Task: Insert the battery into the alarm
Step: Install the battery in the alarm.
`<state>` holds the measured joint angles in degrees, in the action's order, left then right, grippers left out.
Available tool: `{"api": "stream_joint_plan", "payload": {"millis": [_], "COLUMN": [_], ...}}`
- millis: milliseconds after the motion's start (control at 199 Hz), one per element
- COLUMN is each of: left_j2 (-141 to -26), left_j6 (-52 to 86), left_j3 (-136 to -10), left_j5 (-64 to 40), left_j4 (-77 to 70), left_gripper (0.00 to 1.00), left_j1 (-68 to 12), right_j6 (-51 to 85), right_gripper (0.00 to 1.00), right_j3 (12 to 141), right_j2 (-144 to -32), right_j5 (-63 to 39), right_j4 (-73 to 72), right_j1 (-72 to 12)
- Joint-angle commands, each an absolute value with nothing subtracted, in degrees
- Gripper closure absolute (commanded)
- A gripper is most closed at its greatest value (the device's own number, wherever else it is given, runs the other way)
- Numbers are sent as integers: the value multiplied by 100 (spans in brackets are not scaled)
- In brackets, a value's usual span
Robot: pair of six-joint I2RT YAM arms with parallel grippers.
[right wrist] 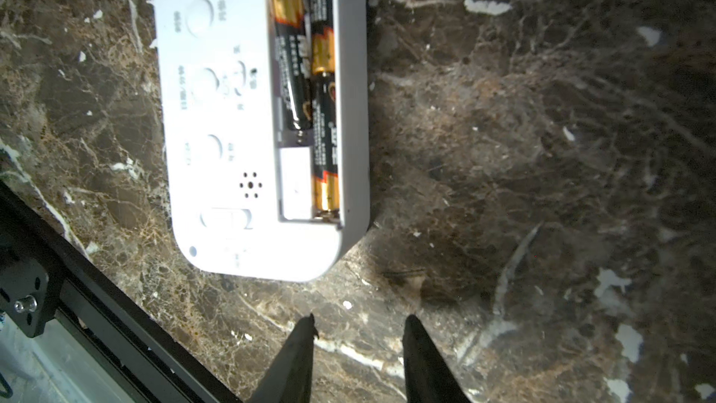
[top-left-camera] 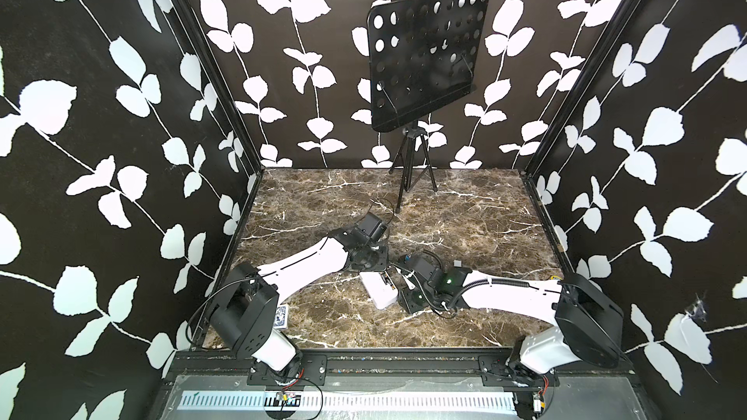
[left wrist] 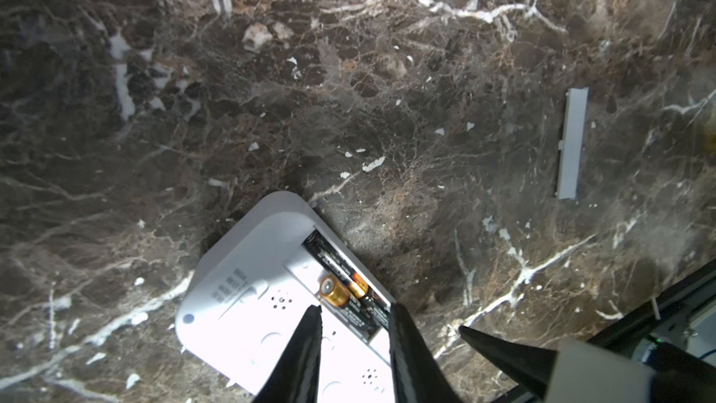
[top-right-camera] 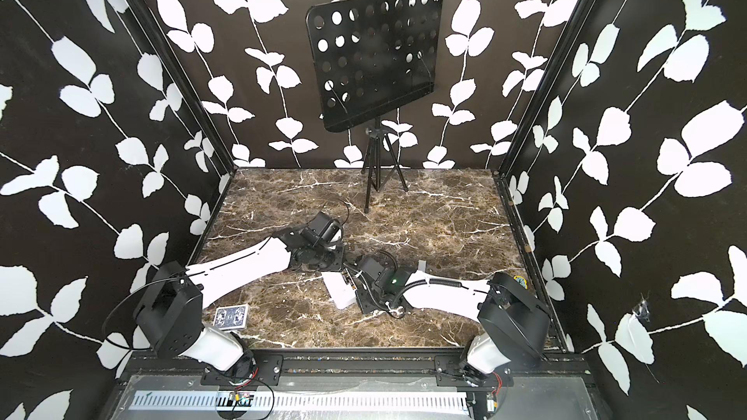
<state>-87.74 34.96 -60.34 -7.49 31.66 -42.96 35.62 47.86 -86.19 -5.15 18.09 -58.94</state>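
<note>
Marble table (top-left-camera: 465, 212) carries the alarm (left wrist: 232, 304), back up. Left gripper (left wrist: 355, 308), jaws apart, hangs over its open bay (left wrist: 348, 277) with a tilted battery (left wrist: 334, 292) just ahead between them; contact is unclear. Right gripper (right wrist: 360, 319), parted and empty, is just off the alarm's corner. Both top views hide the jaws.

Inspector A: Overhead light is burning out the white back of the alarm (left wrist: 240, 323) in both wrist views, and its print is blurring.

Inspector B: Noted. It is throwing a soft shadow across the table (right wrist: 503, 149). Both top views are showing even light, with the walls (top-left-camera: 81, 155) stretching at the edges.
</note>
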Motion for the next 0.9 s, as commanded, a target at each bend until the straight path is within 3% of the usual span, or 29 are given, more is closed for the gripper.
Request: {"api": "stream_joint_plan", "payload": {"millis": [0,211,382,487,673,899], "left_j2": [-8864,-8999,-9039,-9086,-9147,-9359], "left_j6": [3382,3340,3317,3288,3255,3252], "left_j3": [-6083,-6065,-6056,-6056,-6080,-6205], "left_j5": [-828,-776,-738,-721,-684,-824], "left_j4": [3397,3392,3375,3366,3306,3222], "left_gripper": [77,87,87,81,80,88], "left_j1": [-4286,-4287,-4284,-4281,-4293,-4285], "right_j6": [3603,3605,3618,3616,3620,3615], "right_gripper": [64,65,65,65,65,65], "right_j3": [4755,4764,4789,4819,4836,4869], "right_j2": [-8620,-8673,-8753,-8799,-8847,-8890], "right_j5": [-455,-514,-578,-593,-593,-595], "right_j4": [1762,1706,1663,1668,1653,1635], "right_j1": [-5934,-5939,-5947,-5951,-5970,-5984]}}
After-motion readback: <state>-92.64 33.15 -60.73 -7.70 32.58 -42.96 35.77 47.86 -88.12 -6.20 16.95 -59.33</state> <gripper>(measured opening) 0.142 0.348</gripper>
